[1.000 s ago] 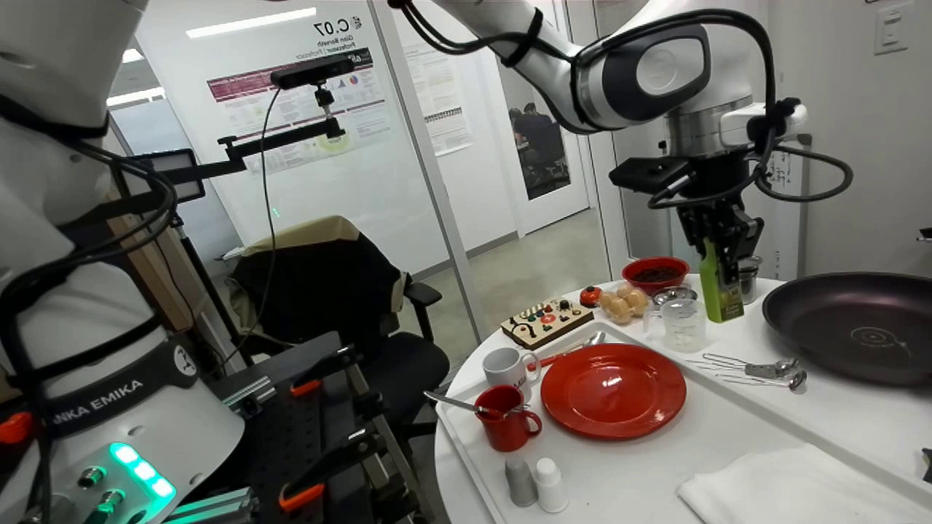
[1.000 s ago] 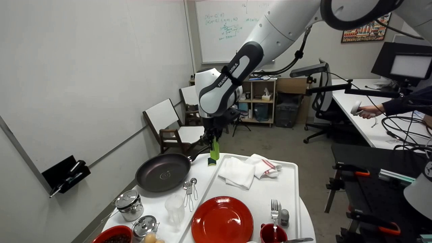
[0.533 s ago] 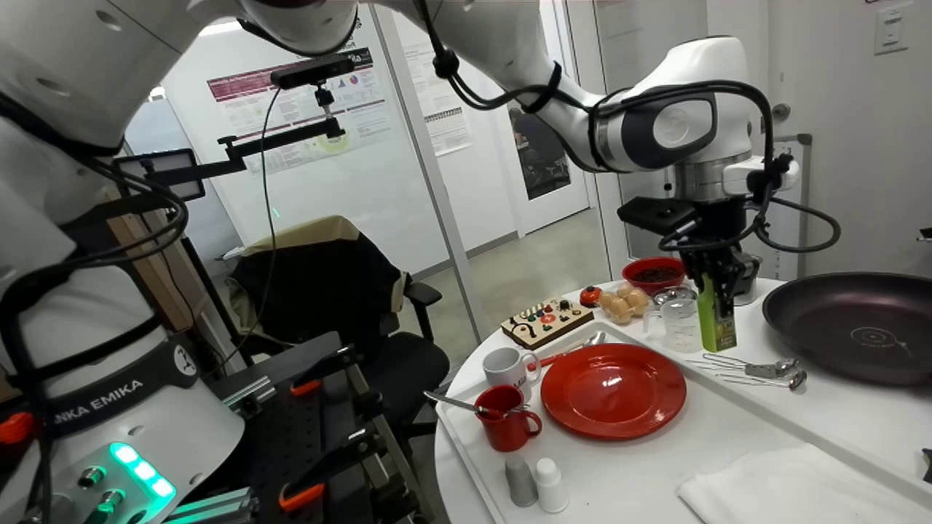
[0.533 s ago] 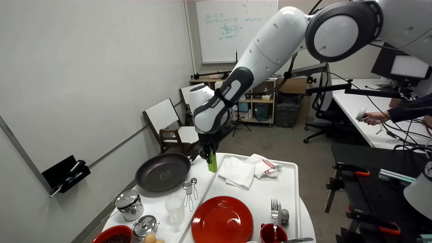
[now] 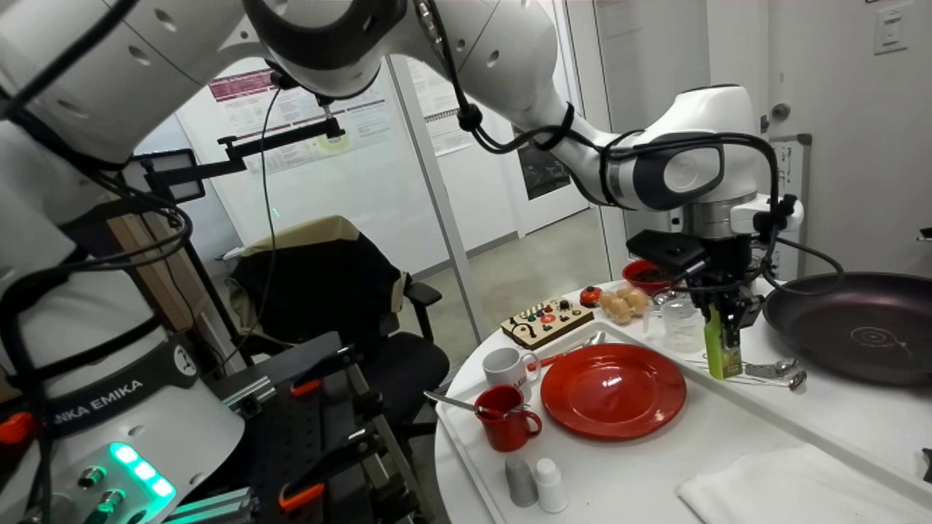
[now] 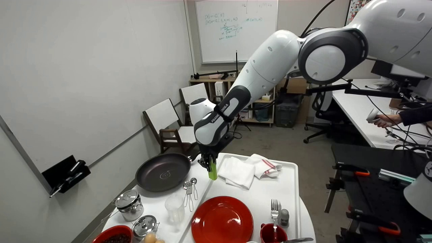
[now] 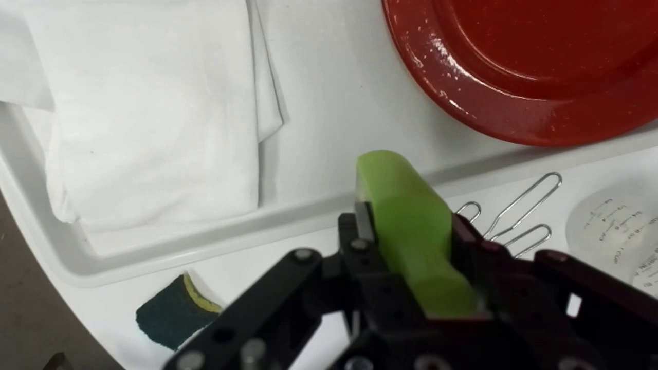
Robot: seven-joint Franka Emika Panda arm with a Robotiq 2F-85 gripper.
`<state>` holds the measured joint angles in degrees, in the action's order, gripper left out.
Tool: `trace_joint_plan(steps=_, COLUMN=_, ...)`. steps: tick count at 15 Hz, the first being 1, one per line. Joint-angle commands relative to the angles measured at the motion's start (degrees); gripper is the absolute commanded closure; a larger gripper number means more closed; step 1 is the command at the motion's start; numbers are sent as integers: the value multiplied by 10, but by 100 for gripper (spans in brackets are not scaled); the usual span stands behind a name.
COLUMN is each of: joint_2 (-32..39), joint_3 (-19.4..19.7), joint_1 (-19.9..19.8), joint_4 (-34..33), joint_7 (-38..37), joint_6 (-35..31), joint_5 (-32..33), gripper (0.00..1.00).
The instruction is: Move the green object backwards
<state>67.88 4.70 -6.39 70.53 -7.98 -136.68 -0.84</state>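
Bench (image 5: 859, 407) needs a gentle, base-flat landing, I'd judge; move back slowly, high enough to clear the rim of the tray (image 7: 329, 103). Pan (image 6: 158, 170) and red plate (image 5: 613, 391) near, neither touched. Claw (image 7: 411, 226) pinches green object (image 5: 716, 346) at tray's edge; grip clear. Metal utensils (image 6: 188, 189) just beside, likeliest snag. Sponge (image 7: 169, 313) nearby.
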Motion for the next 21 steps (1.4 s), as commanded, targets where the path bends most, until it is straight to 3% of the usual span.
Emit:
trace_joint_plan(steps=1, joint_2=40, joint_3=-7, joint_1=-10, joint_4=-35, joint_7=16, joint_6=-21, joint_5=-8, gripper=92)
trace_joint_plan(steps=10, joint_2=69, joint_3=-37, joint_1=-34, joint_4=-12, joint_7=79, joint_6=-119, joint_5=-10, gripper=92)
trace_joint_plan(steps=21, joint_2=78, joint_3=-49, joint_1=-48, joint_4=-10, joint_7=104, joint_6=-135, joint_5=-10, gripper=92)
